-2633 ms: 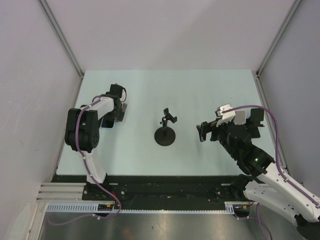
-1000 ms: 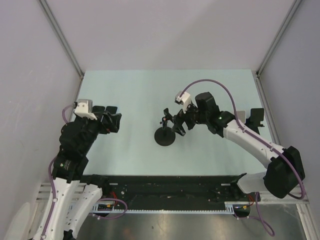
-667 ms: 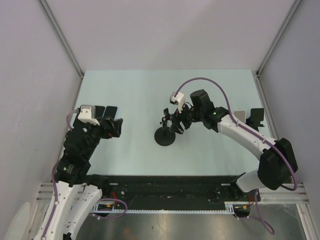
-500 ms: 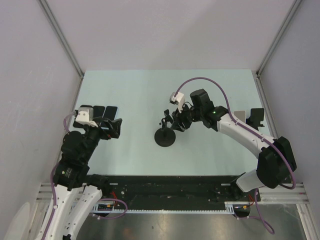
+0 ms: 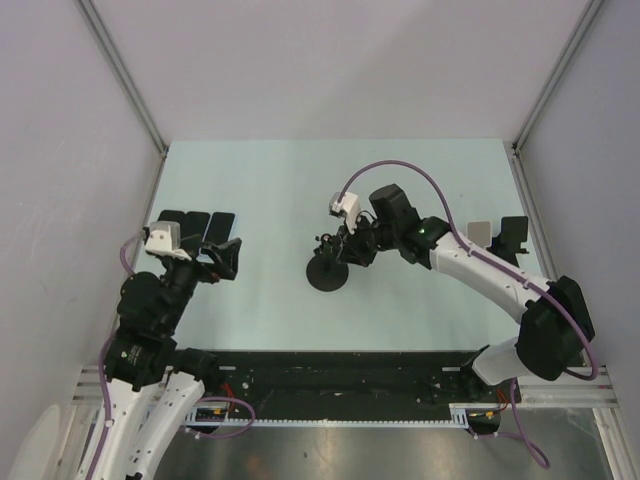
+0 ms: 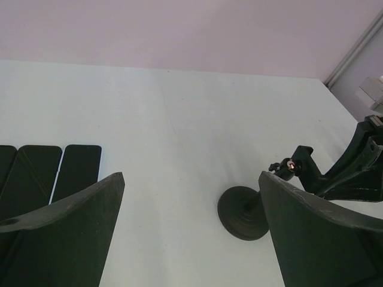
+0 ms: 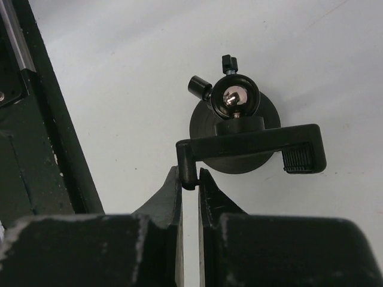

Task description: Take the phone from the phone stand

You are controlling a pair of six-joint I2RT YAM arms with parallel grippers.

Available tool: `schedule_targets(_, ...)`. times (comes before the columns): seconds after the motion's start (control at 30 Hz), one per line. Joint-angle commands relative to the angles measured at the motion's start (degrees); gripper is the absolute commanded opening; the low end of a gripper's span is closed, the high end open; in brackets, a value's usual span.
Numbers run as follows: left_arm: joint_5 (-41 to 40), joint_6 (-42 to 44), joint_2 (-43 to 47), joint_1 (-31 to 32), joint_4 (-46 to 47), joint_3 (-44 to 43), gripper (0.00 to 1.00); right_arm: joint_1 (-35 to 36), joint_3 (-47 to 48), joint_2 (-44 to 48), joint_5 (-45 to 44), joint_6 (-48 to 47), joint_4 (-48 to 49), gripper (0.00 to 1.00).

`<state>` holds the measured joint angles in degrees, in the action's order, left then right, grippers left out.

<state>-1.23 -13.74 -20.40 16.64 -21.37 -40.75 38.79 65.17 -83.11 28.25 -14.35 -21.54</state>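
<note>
Right tool (image 7: pixel 190 182) is pinching the one stand's (image 7: pixel 251 143) bracket; left tool (image 6: pixel 191 179) is gaping near three phones (image 5: pixel 195 222).

Phone stand (image 5: pixel 329 272) mid-table, three phones (image 5: pixel 197 222) at the left edge.
The stand sits near the middle of the table (image 5: pixel 400 180). The phones lie flat, side by side, well apart from it. The left gripper (image 5: pixel 222 255) is just on their near side. The right gripper (image 5: pixel 345 250) meets the stand's clamp from the right, pinching one end.
</note>
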Motion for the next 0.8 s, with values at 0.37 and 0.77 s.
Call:
schedule_targets(0.37,8.4,-1.7,2.5,1.4,3.3,2.6,1.0,9.1,-1.5,5.7,-22.4,10.0,3.6,0.0)
schedule_targets(0.77,10.0,-0.9,3.1,1.5,3.5,3.4,1.0,14.3,-2.4,4.9,-30.9,13.3,7.2,0.29)
